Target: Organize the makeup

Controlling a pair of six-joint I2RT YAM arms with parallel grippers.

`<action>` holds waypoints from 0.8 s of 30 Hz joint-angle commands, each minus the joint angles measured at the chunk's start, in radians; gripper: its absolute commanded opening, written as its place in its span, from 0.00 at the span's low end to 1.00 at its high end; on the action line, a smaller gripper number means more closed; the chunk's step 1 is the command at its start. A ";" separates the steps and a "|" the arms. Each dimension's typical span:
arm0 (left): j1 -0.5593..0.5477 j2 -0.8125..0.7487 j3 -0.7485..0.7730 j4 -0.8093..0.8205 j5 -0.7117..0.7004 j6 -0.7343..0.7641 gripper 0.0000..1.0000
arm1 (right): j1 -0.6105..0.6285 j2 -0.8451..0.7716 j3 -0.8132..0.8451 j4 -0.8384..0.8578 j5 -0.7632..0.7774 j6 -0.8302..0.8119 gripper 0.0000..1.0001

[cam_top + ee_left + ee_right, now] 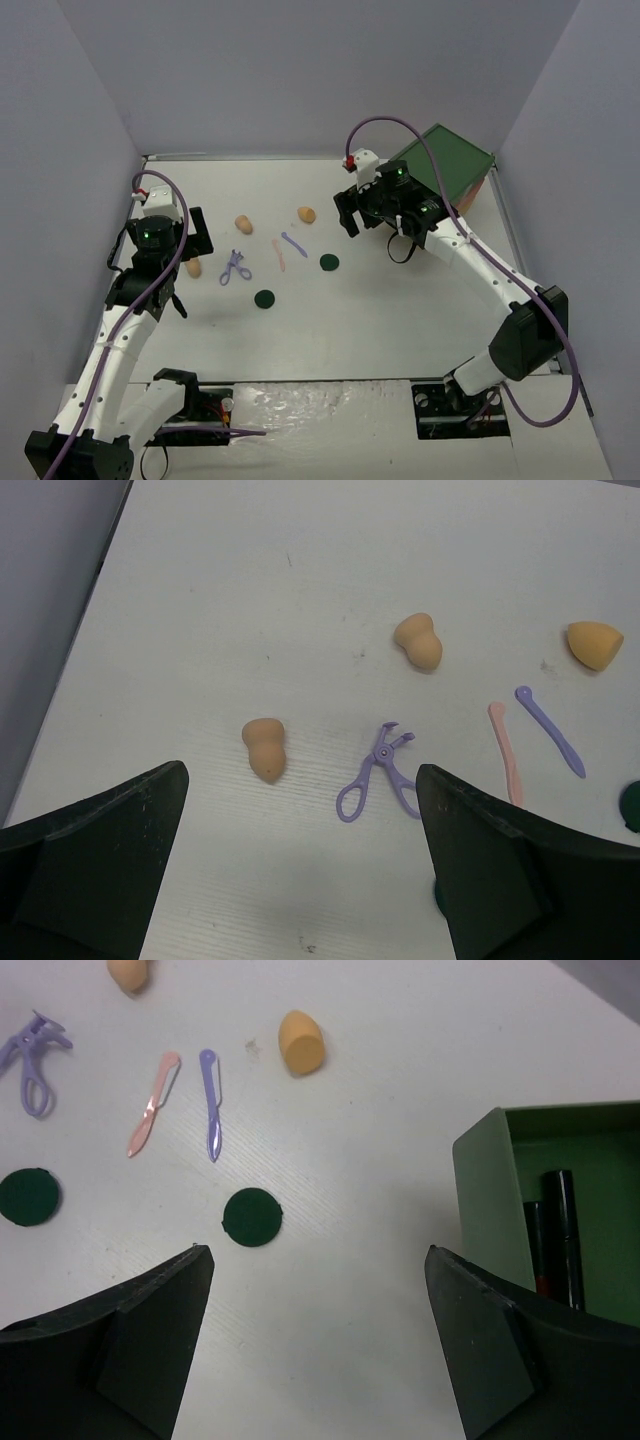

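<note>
The left jaws stand wide with nothing between them over the white counter. Just beyond them lie a tan sponge and the lilac scissor-like tool. A second sponge lies higher in the frame and a third sponge is at upper right. A pink stick and a lilac stick lie near each other, not touching, at right. The right jaws are also wide and empty. In the right wrist view a dark green disc lies left of centre and another disc at the left edge. At right an open green drawer holds two dark sticks side by side.
</note>
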 commanded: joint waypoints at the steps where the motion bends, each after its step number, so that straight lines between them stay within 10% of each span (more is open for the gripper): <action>1: 0.008 -0.005 0.034 0.038 0.005 -0.002 0.97 | -0.014 0.048 -0.021 0.073 0.048 0.020 0.84; 24: 0.008 0.006 0.034 0.040 0.012 0.000 0.97 | -0.098 0.114 0.031 0.080 0.281 -0.034 0.86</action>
